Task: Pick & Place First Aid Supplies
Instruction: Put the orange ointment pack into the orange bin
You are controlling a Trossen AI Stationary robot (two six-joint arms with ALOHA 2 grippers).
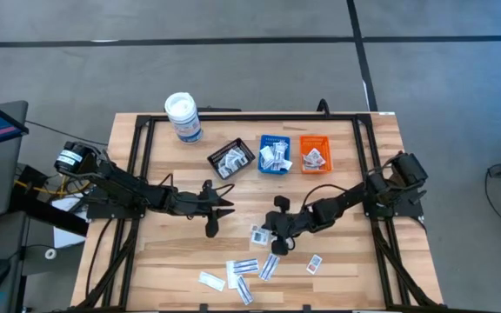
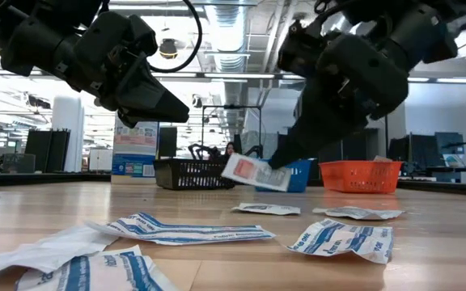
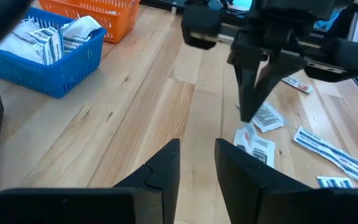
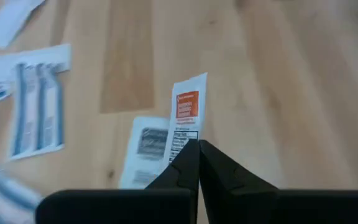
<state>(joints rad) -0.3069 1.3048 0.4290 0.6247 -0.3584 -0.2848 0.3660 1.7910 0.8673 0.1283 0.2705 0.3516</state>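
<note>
Right gripper (image 4: pixel 197 149) pinching half-hidden packet (image 4: pixel 187 112)

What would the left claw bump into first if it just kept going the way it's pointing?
Probably the right claw, which hangs straight ahead of the left claw, pinching a small packet above the table. Bare wood lies between them. Depth is hard to judge, so it might pass just beside it.

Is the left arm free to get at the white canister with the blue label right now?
Probably yes: the left gripper hovers open and empty mid-table, with bare wood between it and the white canister at the table's far left.
</note>
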